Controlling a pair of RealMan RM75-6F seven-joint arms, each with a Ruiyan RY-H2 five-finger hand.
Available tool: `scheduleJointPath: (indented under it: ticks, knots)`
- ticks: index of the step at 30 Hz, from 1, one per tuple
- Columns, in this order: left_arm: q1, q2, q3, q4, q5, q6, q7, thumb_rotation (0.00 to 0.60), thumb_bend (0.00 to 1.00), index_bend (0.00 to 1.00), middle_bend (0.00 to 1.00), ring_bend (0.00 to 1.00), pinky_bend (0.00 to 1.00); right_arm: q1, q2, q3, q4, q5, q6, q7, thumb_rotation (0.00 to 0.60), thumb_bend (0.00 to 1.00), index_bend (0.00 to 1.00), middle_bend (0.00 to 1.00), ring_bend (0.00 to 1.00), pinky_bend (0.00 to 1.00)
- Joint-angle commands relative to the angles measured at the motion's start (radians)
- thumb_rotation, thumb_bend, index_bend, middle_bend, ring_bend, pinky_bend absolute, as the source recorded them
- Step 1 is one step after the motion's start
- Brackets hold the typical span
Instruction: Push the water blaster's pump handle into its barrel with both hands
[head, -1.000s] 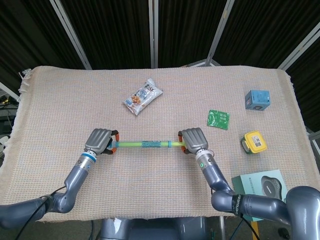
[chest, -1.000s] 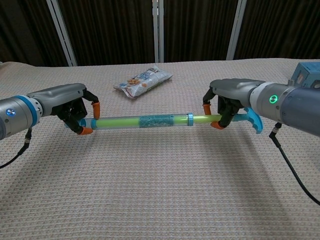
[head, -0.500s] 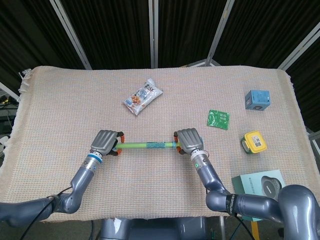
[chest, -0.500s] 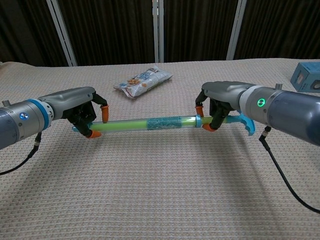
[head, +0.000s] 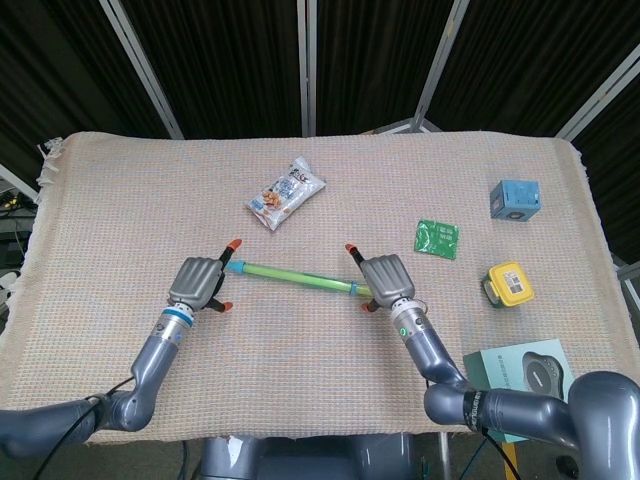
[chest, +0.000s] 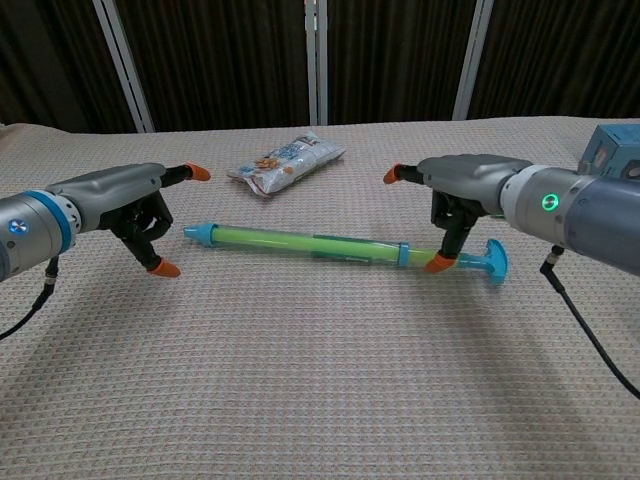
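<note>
Lying at the near right corner of the table is a teal box (head: 520, 375) with a dark rounded shape printed on its lid. The cloth (head: 300, 400) covering the table is showing a coarse, pale woven weave with a fine grid texture.

Sitting toward the middle, the water blaster (chest: 330, 245) is resting flat on the cloth, running slantwise between the two hands. Its barrel is a slim, clear green plastic tube with a pointed blue nozzle toward the left hand and a blue collar near the other end; the blue disc-shaped pump handle (chest: 494, 262) is sitting well out from that collar.

The left hand (chest: 135, 210) is hovering just beside the nozzle end, holding nothing, its grey fingers spread wide and its orange rubber fingertips (chest: 166, 268) pointing apart. The right hand (chest: 455, 195) is arching over the handle end with its fingers also spread; one orange tip is sitting right by the tube near the collar, though whether it is touching cannot be told, and nothing is being gripped.

Lying farther back are a crinkled, glossy snack bag (head: 286, 192), a flat green packet (head: 437, 239), a small yellow block with a dark band (head: 508, 284), and, farthest right, a blue cube (head: 514, 200).
</note>
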Motion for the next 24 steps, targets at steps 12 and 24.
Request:
scheduleJointPath:
  ticks: [12, 24]
  knots:
    - [0.244, 0.323, 0.089, -0.276, 0.226, 0.312, -0.131, 0.600, 0.01, 0.00, 0.20, 0.24, 0.30, -0.241, 0.351, -0.120, -0.256, -0.346, 0.264, 0.177, 0.600, 0.00, 0.00, 0.68, 0.76, 0.84]
    - [0.414, 0.447, 0.222, -0.370, 0.465, 0.506, -0.202, 0.600, 0.00, 0.00, 0.00, 0.00, 0.00, -0.468, 0.451, -0.222, -0.215, -0.598, 0.553, 0.329, 0.600, 0.00, 0.00, 0.00, 0.00, 0.00]
